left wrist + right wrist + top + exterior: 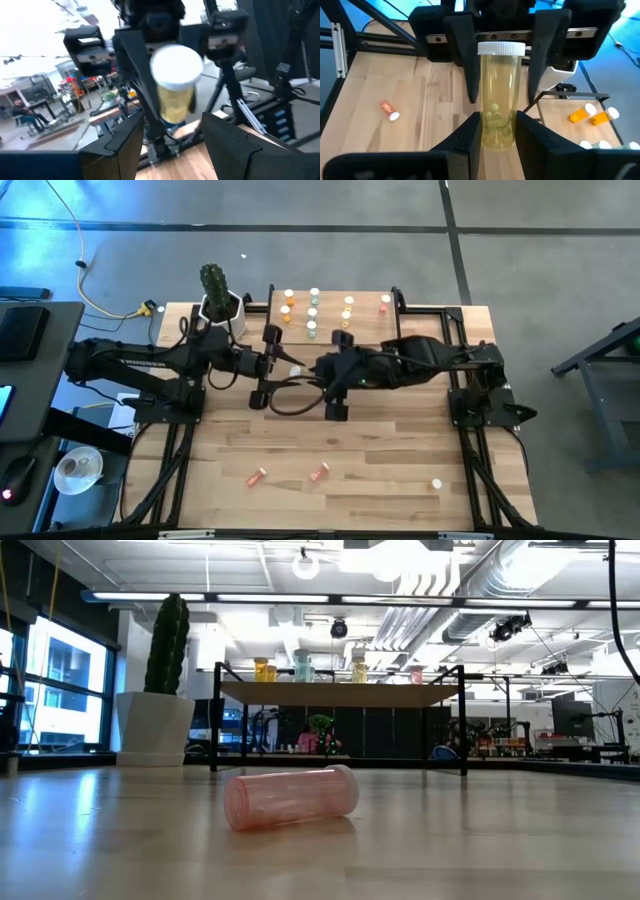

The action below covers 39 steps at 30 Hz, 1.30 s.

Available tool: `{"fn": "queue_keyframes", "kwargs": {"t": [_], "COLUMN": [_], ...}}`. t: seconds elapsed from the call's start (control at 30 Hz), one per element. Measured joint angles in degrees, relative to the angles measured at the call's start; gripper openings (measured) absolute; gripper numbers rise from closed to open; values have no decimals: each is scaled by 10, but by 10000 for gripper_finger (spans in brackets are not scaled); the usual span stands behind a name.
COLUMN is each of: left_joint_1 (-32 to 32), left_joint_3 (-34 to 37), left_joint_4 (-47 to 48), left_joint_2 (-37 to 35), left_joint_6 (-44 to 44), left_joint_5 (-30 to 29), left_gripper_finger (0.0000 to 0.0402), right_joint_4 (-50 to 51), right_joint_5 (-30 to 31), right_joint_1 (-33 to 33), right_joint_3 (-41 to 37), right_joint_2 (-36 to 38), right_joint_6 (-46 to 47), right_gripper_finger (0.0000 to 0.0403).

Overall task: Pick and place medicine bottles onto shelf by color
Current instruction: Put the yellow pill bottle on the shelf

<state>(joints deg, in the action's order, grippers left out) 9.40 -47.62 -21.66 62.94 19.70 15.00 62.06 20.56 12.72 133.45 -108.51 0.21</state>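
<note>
Daylight is pouring through tall windows [55, 690] while white ducts and pipes [470, 575] are running under the bright ceiling. A tall green cactus in a white pot [160, 690] is standing on the pale wooden tabletop [500, 840], above grey concrete floor [400, 250].

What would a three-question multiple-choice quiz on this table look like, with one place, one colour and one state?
1. Most bottles stand: A on the shelf; B in a box; C in a drawer.
2. The bottle in the right pincer is: A blue; B yellowish; C black.
3. The pink bottle nearest the low camera is: A upright; B on its side; C broken.
Answers: A, they line its top. B, pale yellow body, white cap. B, it lies flat on the table.
</note>
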Motion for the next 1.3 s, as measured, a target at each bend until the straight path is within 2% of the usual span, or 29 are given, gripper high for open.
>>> {"fn": "queue_keyframes", "kwargs": {"t": [0.33, 0.67, 1.1, 1.3], "left_joint_1": [1, 1, 23, 25], "left_joint_3": [0, 0, 0, 0], "left_joint_4": [-57, -78, -79, -79], "left_joint_2": [0, 0, 8, 8], "left_joint_6": [5, 10, 0, -2], "left_joint_5": [-2, -2, 2, 2], "left_gripper_finger": [188, 187, 110, 97], "right_joint_4": [-36, -43, -53, -53], "right_joint_5": [-2, -37, -44, -43], "right_joint_1": [-22, -39, -42, -41], "right_joint_3": [0, 0, 0, 0], "right_joint_2": [0, 0, 0, 0], "right_joint_6": [-40, -58, -58, -63], "right_gripper_finger": [89, 89, 89, 89]}}
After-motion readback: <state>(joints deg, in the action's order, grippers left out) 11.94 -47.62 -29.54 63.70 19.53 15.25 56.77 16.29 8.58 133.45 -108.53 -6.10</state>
